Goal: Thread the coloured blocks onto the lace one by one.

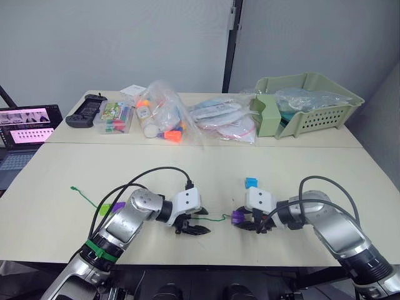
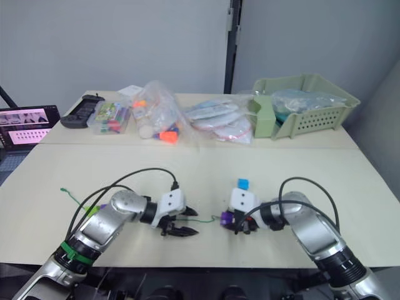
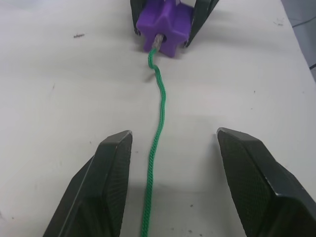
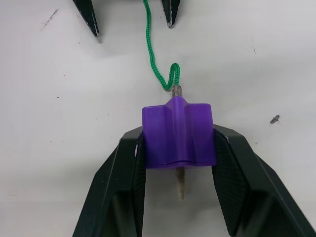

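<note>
My right gripper (image 4: 177, 132) is shut on a purple block (image 4: 177, 140) resting on the table. The lace's (image 4: 150, 54) stiff pale tip passes through the block's hole and sticks out on the wrist side. From the block (image 1: 237, 217) the green lace (image 3: 159, 113) runs over the table and between the fingers of my left gripper (image 3: 173, 136), which is open and not touching it. The lace's far end (image 1: 73, 187) lies left of my left arm. A blue block (image 1: 251, 182) sits just behind my right gripper. Another purple block (image 1: 118, 205) and a lime green one (image 1: 105, 208) lie by my left forearm.
Along the table's back stand clear bags of toys (image 1: 164, 119), a clear box of markers (image 1: 115, 119), a black controller (image 1: 84, 111), flat plastic packets (image 1: 225, 119) and a pale green basket (image 1: 312, 103). A laptop (image 1: 25, 134) sits off the left edge.
</note>
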